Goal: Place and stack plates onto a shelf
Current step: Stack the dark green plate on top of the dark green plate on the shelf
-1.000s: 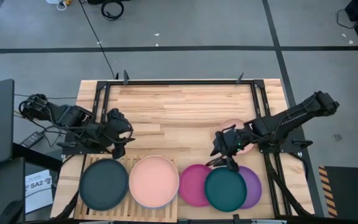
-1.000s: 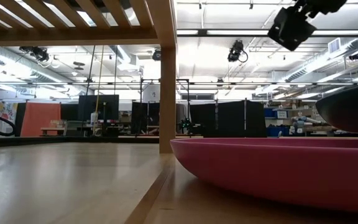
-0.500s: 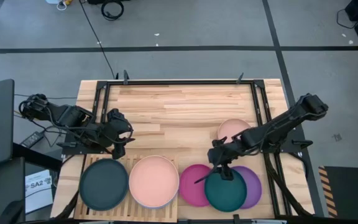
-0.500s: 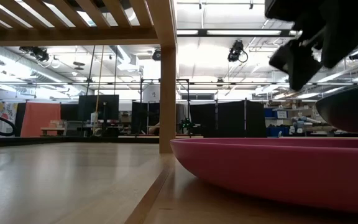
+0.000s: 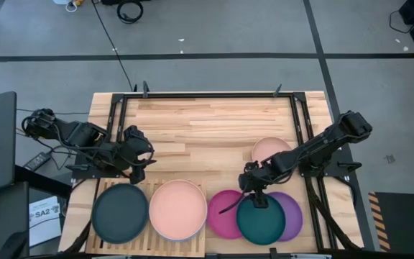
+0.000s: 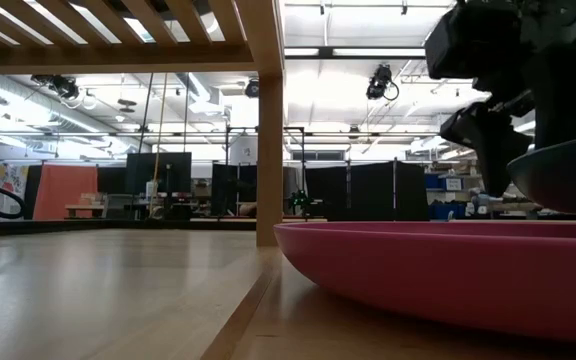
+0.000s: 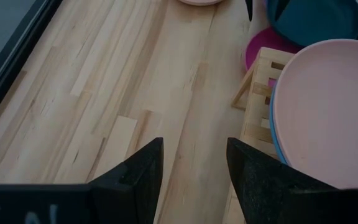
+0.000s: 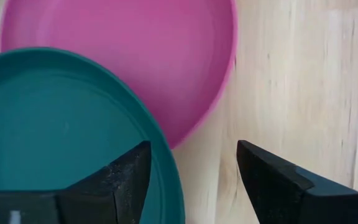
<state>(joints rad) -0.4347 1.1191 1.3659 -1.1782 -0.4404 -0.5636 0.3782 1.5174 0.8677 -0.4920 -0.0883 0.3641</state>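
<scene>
Since a second ago, from above, the right gripper (image 5: pixel 254 194) has dropped to the teal plate's (image 5: pixel 261 219) far rim, fingers spread, gripping nothing. Left gripper (image 5: pixel 139 170) hasn't budged behind the shelf (image 5: pixel 149 237), also open. Down low, the magenta plate (image 6: pixel 448 270) fills the front. Right wrist: open fingers straddling teal's edge.
</scene>
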